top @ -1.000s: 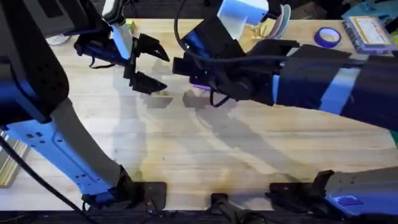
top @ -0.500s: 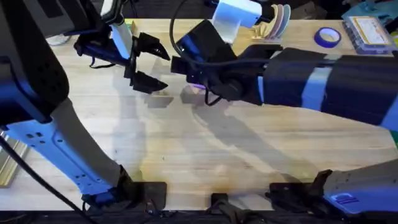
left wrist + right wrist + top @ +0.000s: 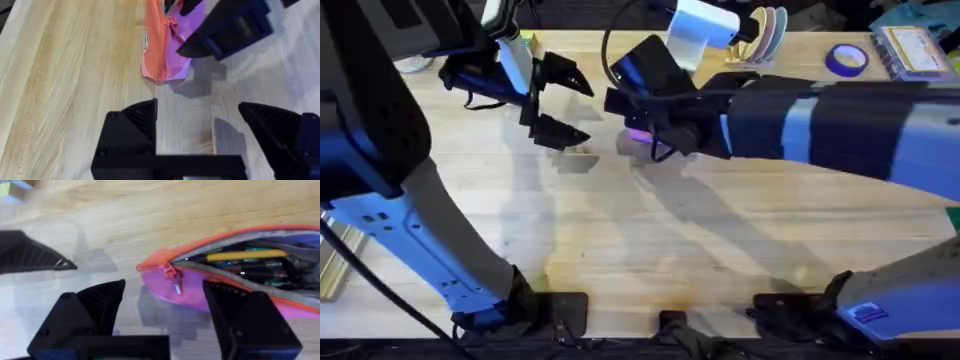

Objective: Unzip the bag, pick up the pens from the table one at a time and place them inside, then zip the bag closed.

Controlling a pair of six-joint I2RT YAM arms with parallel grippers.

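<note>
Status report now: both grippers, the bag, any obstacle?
Left gripper open, empty, beside the bag. Right gripper open at zipper pull. Bag unzipped, pens inside. No obstacle seen.

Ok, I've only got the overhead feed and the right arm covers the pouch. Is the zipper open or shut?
Observer: Open. The right wrist view shows the bag gaping along its top, with the zipper pull at the end by the claw.
Operator: Anything inside it?
Observer: Yes, several pens, a yellow one on top.
Operator: Is the right claw holding the pull?
Observer: No. The right claw is open, its fingers on either side of that end and not closed on it.
</note>
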